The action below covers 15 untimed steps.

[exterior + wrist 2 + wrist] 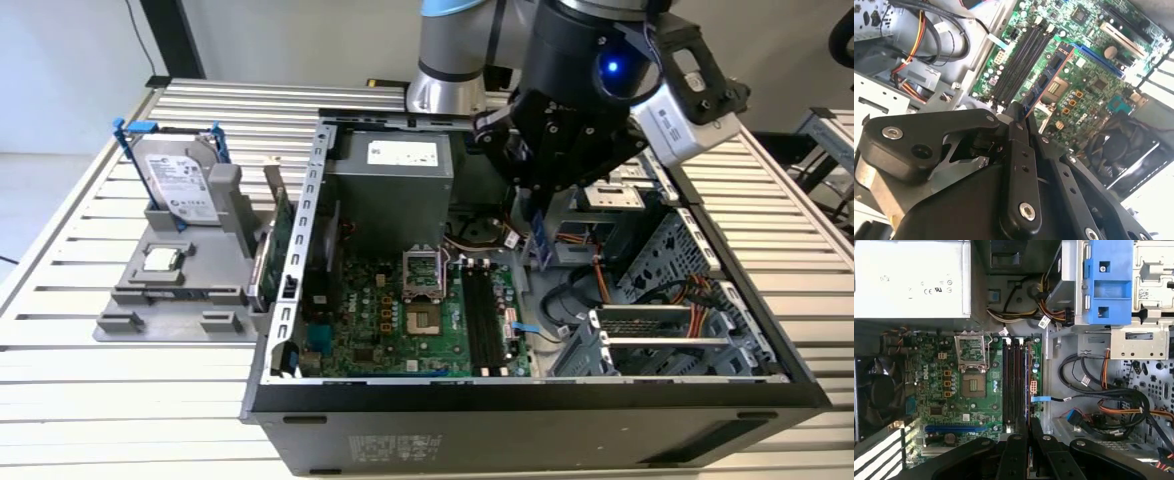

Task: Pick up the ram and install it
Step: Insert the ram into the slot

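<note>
Ram [1050, 80] is in the tool [1028, 432]: fingers pinched shut on it, stick edge-on and running parallel to the DIMM slots [1014, 385]. It hangs above those slots with a clear gap, inside the open PC case [310, 250] that sits on the desk [120, 400]. Pick looks done. All slots look empty, so nothing is seated; insertion is what's left.

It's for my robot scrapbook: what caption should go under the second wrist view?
Gripper holds the ram above the green motherboard, parallel to its black memory slots.
</note>
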Tool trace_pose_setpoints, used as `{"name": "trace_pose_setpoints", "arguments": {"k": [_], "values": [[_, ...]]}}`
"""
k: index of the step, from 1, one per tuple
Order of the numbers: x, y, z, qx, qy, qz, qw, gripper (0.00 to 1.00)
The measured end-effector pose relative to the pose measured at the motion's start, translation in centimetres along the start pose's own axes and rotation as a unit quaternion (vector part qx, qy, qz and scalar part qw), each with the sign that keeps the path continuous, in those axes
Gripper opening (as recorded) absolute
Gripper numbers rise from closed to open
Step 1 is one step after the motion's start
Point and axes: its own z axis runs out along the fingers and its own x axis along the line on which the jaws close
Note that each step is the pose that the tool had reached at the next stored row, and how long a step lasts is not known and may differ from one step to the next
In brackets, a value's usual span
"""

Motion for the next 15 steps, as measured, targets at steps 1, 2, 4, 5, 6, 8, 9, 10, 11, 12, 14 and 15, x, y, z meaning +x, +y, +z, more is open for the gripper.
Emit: {"name": "trace_pose_setpoints", "arguments": {"k": [1, 2, 4, 5, 6, 8, 9, 10, 11, 12, 14, 15], "values": [[-0.03, 0.00, 0.05, -0.0001, -0.0001, -0.006, 0.99998, 0.00], [-0.06, 0.00, 0.09, -0.0002, -0.0001, -0.011, 0.99994, 0.00], [-0.09, 0.00, 0.11, -0.0002, 0.0000, -0.018, 0.99983, 0.00], [-0.09, 0.00, 0.11, -0.0002, 0.0000, -0.019, 0.99982, 0.00], [-0.09, 0.00, 0.12, -0.0003, -0.0001, -0.019, 0.99982, 0.00], [-0.10, 0.00, 0.12, -0.0003, -0.0001, -0.020, 0.99981, 0.00], [-0.10, 0.00, 0.12, -0.0003, -0.0001, -0.020, 0.99980, 0.00], [-0.10, 0.00, 0.12, -0.0003, -0.0001, -0.020, 0.99980, 0.00], [-0.10, 0.00, 0.12, -0.0003, -0.0001, -0.020, 0.99980, 0.00], [-0.10, 0.00, 0.12, -0.0003, -0.0001, -0.020, 0.99980, 0.00], [-0.10, 0.00, 0.12, -0.0003, -0.0001, -0.020, 0.99980, 0.00], [-0.10, 0.00, 0.12, -0.0003, -0.0001, -0.020, 0.99980, 0.00]]}}
